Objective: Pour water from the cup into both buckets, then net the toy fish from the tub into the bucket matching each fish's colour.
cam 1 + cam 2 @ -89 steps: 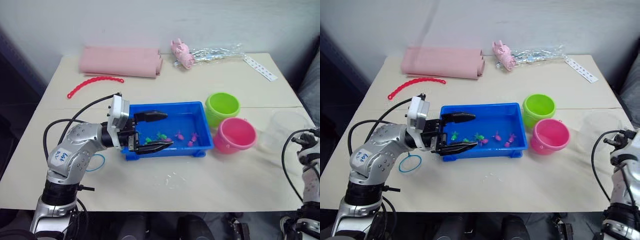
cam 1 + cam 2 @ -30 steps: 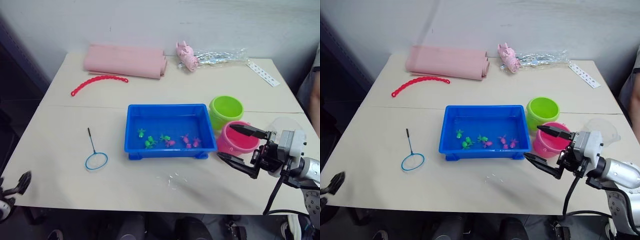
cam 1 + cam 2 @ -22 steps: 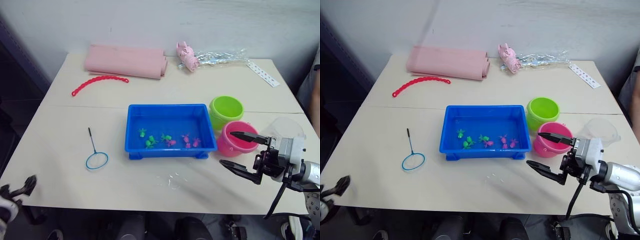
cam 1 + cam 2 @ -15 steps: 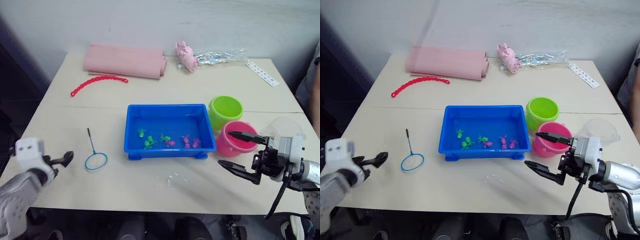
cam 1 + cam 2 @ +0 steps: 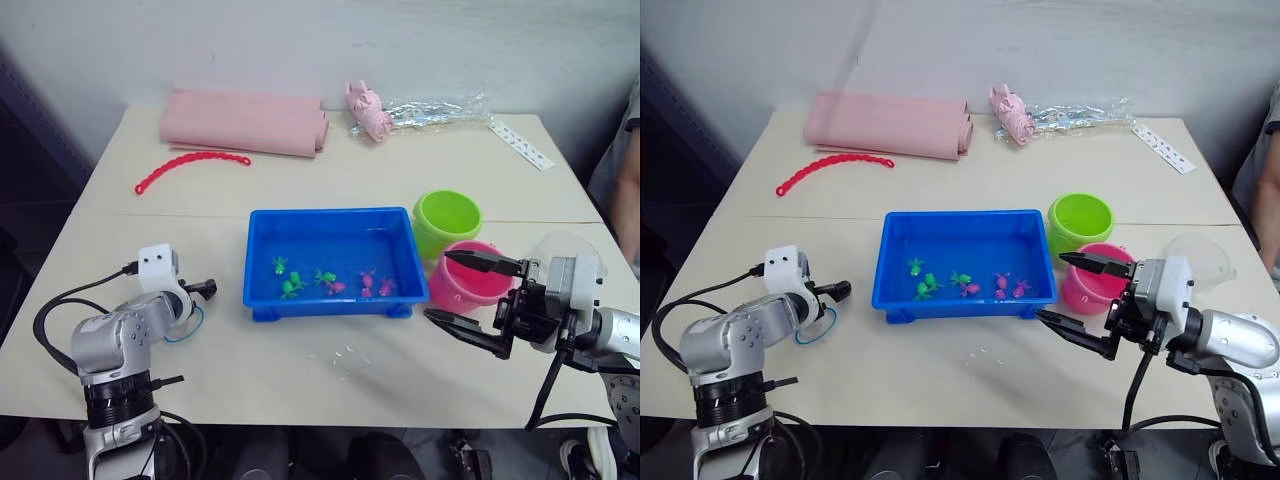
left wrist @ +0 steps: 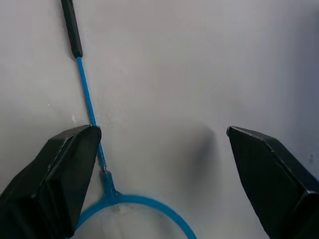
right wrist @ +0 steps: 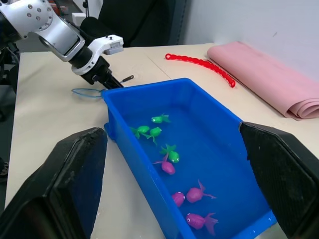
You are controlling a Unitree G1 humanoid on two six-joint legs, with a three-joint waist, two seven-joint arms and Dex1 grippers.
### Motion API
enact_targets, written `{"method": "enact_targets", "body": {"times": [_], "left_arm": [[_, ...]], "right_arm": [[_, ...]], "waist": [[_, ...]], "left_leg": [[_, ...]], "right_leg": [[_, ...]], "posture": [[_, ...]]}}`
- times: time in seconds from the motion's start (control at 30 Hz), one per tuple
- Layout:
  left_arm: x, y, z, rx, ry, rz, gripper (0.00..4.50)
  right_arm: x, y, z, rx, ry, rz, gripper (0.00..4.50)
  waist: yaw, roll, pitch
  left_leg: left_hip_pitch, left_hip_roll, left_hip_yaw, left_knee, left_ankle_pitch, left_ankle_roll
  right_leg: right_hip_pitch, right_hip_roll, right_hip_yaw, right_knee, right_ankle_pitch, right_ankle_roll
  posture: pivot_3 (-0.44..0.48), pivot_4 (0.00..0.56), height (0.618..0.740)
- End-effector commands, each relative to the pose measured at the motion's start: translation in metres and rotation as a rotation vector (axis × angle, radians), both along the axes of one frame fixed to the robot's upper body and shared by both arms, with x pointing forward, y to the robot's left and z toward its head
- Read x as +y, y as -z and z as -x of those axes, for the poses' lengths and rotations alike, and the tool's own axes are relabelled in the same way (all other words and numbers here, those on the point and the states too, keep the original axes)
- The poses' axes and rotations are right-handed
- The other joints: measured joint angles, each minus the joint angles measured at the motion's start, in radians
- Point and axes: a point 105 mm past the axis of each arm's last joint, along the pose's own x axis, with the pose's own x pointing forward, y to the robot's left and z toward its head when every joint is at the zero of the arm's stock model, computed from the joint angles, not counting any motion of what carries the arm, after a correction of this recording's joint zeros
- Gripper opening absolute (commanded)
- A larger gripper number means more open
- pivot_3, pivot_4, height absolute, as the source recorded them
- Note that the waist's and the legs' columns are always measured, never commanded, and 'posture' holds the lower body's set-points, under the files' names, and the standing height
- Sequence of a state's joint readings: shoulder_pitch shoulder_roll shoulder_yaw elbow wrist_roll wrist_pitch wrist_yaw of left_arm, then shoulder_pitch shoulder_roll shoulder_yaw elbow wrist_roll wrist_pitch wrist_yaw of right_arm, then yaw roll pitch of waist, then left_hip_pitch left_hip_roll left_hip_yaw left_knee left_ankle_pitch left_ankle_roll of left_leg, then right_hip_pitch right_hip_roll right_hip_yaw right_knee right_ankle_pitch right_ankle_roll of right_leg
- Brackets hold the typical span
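The blue tub point(image 5: 330, 213) stands mid-table with green toy fish point(image 5: 290, 285) and pink toy fish point(image 5: 375, 287) in it. To its right are the lime green bucket point(image 5: 446, 215) and the pink bucket point(image 5: 478, 285). The clear cup point(image 5: 570, 245) stands further right. Left of the tub lies the net point(image 6: 87, 94), and my left gripper point(image 6: 162, 132) hangs open just above it, one finger point(image 6: 65, 169) beside the handle. My right gripper point(image 5: 455, 295) is open and empty in front of the pink bucket, pointing at the tub point(image 7: 199, 149).
A rolled pink cloth point(image 5: 240, 120), a red beaded strip point(image 5: 190, 165), a pink toy point(image 5: 365, 108), a clear plastic bag point(image 5: 430, 105) and a white strip point(image 5: 520, 140) lie along the far side. A person's arm point(image 5: 625, 190) shows at the right edge.
My left arm has moved in from the table's near left corner and now has its open gripper over the net. My right gripper has drifted slightly left toward the tub, still open.
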State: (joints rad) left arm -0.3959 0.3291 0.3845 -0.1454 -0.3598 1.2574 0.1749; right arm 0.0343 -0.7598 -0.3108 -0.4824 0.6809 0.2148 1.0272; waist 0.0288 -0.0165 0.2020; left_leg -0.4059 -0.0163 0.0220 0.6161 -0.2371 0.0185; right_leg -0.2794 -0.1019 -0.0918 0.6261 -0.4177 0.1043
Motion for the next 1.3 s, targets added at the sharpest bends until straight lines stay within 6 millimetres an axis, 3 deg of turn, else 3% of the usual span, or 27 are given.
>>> {"method": "enact_targets", "body": {"times": [0.03, 0.37, 0.53, 0.7, 0.87, 1.1, 1.2, 1.3], "left_arm": [[0.006, 0.005, -0.004, 0.005, -0.047, -0.026, 4.50], [-0.012, -0.025, -0.010, -0.095, 0.013, 0.010, 4.50], [-0.002, -0.033, -0.006, -0.112, -0.034, -0.005, 4.50], [0.009, -0.025, 0.000, -0.071, -0.055, -0.001, 4.50], [0.023, -0.003, 0.005, 0.013, -0.078, 0.007, 4.50], [0.020, 0.031, -0.001, 0.115, -0.006, 0.036, 4.50], [0.022, 0.033, -0.006, 0.117, 0.007, 0.029, 3.70], [0.021, 0.039, -0.006, 0.144, 0.011, 0.059, 2.39]], "right_arm": [[0.008, -0.013, 0.003, -0.054, -0.005, 0.001, 4.48], [0.004, -0.009, 0.000, -0.060, 0.014, 0.009, 4.48], [-0.002, 0.001, 0.000, -0.053, 0.017, 0.008, 4.48], [-0.006, 0.008, 0.003, -0.051, 0.013, 0.012, 4.48], [-0.009, 0.007, 0.003, -0.059, 0.032, -0.016, 4.48], [-0.008, 0.005, 0.003, -0.067, 0.028, -0.012, 4.48], [-0.008, 0.004, 0.003, -0.069, 0.027, -0.010, 4.50], [-0.007, 0.003, 0.003, -0.073, 0.029, -0.009, 4.50]], "waist": [[-0.001, 0.000, 0.000], [0.001, 0.000, 0.000], [0.000, 0.000, 0.000], [-0.002, 0.000, 0.000], [-0.002, 0.000, 0.000], [0.001, 0.009, -0.005], [0.001, 0.015, -0.008], [0.003, 0.016, -0.009]], "left_leg": [[0.000, 0.000, 0.000, 0.000, 0.000, 0.000], [0.000, 0.000, 0.000, 0.000, 0.000, 0.000], [0.000, 0.000, 0.000, 0.000, 0.000, 0.000], [0.000, 0.000, 0.000, 0.000, 0.000, 0.000], [0.000, 0.000, 0.000, 0.000, 0.000, 0.000], [0.003, 0.000, 0.000, 0.000, 0.001, -0.001], [0.008, 0.000, 0.000, -0.001, 0.001, -0.002], [0.012, 0.000, 0.000, -0.003, -0.001, -0.005]], "right_leg": [[0.000, 0.000, 0.000, 0.000, 0.000, 0.000], [0.000, 0.000, 0.001, 0.000, 0.000, 0.000], [0.000, 0.001, 0.001, 0.000, 0.000, 0.000], [0.000, 0.001, 0.001, 0.000, 0.000, 0.000], [0.000, 0.001, 0.001, 0.000, 0.000, 0.000], [0.001, 0.001, 0.002, 0.002, 0.000, 0.000], [0.005, 0.001, 0.002, 0.002, 0.000, -0.001], [0.008, 0.001, 0.003, 0.002, 0.000, -0.001]], "posture": [[0.000, 0.150, 0.740], [0.000, 0.150, 0.740], [0.000, 0.150, 0.740], [0.000, 0.150, 0.740], [0.000, 0.150, 0.740], [0.000, 0.150, 0.740], [0.000, 0.150, 0.740], [0.000, 0.150, 0.740]]}}
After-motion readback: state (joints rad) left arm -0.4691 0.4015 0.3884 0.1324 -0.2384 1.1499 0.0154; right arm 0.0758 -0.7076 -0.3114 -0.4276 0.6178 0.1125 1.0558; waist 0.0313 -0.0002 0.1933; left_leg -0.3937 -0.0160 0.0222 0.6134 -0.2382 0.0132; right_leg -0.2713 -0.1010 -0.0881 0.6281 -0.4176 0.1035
